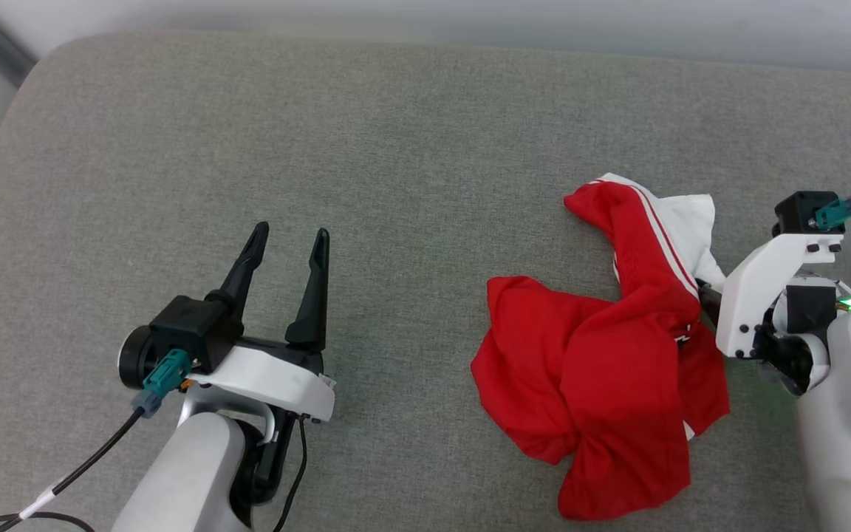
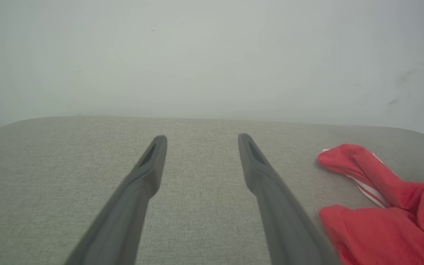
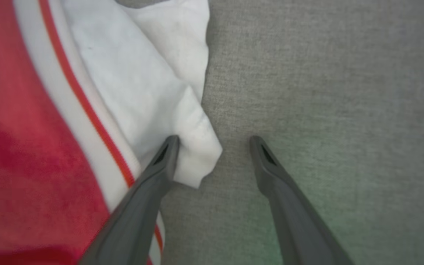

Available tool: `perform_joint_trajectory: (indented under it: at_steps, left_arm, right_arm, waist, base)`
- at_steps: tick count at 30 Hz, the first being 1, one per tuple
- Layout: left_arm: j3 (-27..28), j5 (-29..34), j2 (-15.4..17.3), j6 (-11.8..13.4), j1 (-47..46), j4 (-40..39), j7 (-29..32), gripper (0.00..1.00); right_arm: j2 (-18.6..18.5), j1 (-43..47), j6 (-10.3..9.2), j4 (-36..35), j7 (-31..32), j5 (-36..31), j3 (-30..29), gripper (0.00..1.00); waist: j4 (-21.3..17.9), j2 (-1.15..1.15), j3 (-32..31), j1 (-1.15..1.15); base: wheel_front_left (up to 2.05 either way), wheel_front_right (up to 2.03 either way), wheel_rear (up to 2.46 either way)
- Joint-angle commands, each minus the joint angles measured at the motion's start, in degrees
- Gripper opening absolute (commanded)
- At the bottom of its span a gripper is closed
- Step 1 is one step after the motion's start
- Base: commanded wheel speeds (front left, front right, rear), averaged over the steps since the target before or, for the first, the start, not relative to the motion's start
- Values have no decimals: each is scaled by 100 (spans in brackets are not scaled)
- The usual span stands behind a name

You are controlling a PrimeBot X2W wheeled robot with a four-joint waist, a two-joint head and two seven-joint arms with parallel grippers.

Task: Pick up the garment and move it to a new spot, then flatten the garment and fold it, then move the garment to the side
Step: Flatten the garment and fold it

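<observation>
The garment (image 1: 603, 355) lies crumpled on the grey cushion, red with a white sleeve (image 1: 688, 218) and striped trim at its far end. My right gripper (image 3: 215, 139) points down at that sleeve and stands open. One of its fingers (image 3: 160, 165) touches the sleeve's white corner (image 3: 197, 158), which pokes into the gap, while the other finger is over bare cushion. The gripper's white wrist housing (image 1: 758, 295) sits at the garment's right edge. My left gripper (image 1: 290, 233) rests open and empty over the cushion, well left of the garment (image 2: 381, 228).
The grey fabric cushion (image 1: 396, 148) spreads wide to the left and back of the garment. Its rounded far edge (image 2: 212, 119) meets a pale wall (image 2: 212, 55). The cushion's left edge curves away at the upper left (image 1: 4, 111).
</observation>
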Motion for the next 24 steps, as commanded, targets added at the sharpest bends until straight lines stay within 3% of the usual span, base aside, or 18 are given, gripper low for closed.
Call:
perform_joint_trajectory:
  at_steps: [1,2,3,4,5,6,7,15,19,24]
  left_arm:
    - [42,61,-62,-53,-59,31,-40,100]
    - [42,61,-62,-53,-59,31,-40,100]
    - [65,98,-91,-64,-52,38,-40,100]
    - [90,118,-112,-100,-38,54,-41,100]
    - [143,157,-153,-144,6,99,-40,100]
    - [143,157,-153,-144,6,99,-40,100]
    - [172,185,-173,-166,40,122,-41,100]
    - [345,297,-267,-268,311,273,-29,100]
    - [414,338,-285,-282,469,301,-29,100]
    - [451,353,-304,-279,671,325,-29,100]
  right_arm:
    - [59,233,-11,373,240,36,39,100]
    - [59,233,-11,373,240,36,39,100]
    - [87,234,-10,449,284,68,62,79]
    - [101,223,-9,493,318,109,101,40]
    - [106,161,-7,449,184,201,216,7]
    - [106,161,-7,449,184,201,216,7]
    - [110,108,-6,389,119,263,284,0]
    - [-235,138,-8,-962,-439,371,576,0]
    - [-384,704,-8,-2167,-398,107,208,0]
    - [-150,2108,-7,-3528,4,-179,-454,0]
  waist:
    - [29,0,17,0]
    - [29,0,17,0]
    - [32,0,15,0]
    - [33,0,13,0]
    - [10,0,-14,0]
    - [10,0,-14,0]
    - [-12,0,-43,0]
    - [-250,0,-487,0]
    - [-369,0,-718,0]
    - [-477,0,-942,0]
  base:
    - [0,0,0]
    - [0,0,0]
    - [0,0,0]
    - [0,0,0]
    - [0,0,0]
    - [0,0,0]
    - [0,0,0]
    - [0,0,0]
    - [0,0,0]
    - [0,0,0]
